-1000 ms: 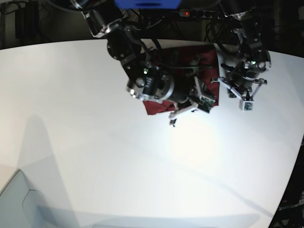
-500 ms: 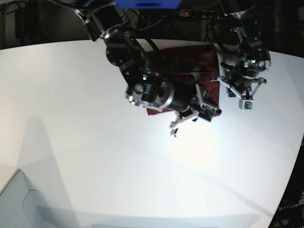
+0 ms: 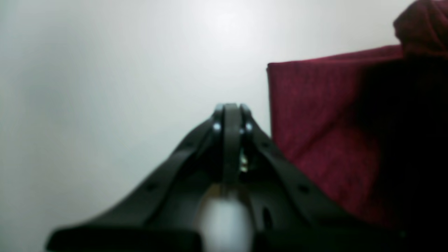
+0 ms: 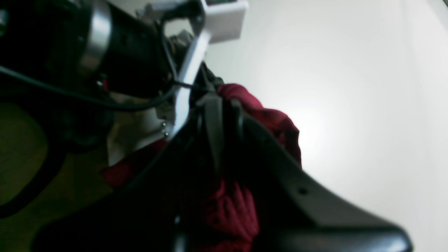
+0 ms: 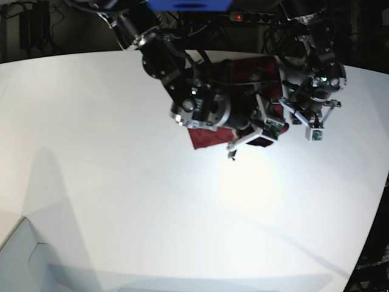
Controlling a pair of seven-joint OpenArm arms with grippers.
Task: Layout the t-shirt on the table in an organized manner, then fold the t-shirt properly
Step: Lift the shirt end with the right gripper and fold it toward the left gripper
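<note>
T-shirt [image 5: 206, 137]: dark red cloth, lying at the far side of the bench, mostly hidden in the base view under the right arm; only a lower corner and strips near the far edge show. In the left wrist view a flat panel with a straight left edge and a square corner lies on the bench surface, its right part lost in deep shadow, with a raised bunch of cloth at the upper right. No print, label or writing can be seen on it.

Bench [image 5: 121, 201]: large, white, smooth, with a curved far edge; glare at the middle, a long shadow across the near part.

Right arm [image 5: 200, 106]: dark joints and cables, lying across the shirt and blocking most of it; a white camera bracket hangs at its end.

Left arm [image 5: 316, 85]: at the shirt's right edge, beside the cloth, with a white bracket.

Right tool [image 4: 218, 105]: black fingers pressed together, pinching a gathered fold of the t-shirt, which bulges on both sides; blurred and dark.

Left tool [image 3: 229, 112]: fingers pressed together with nothing between them, over bare bench just beside the shirt's right edge.

Power strip [image 5: 249, 17]: behind the bench, red light lit; no lettering legible.
</note>
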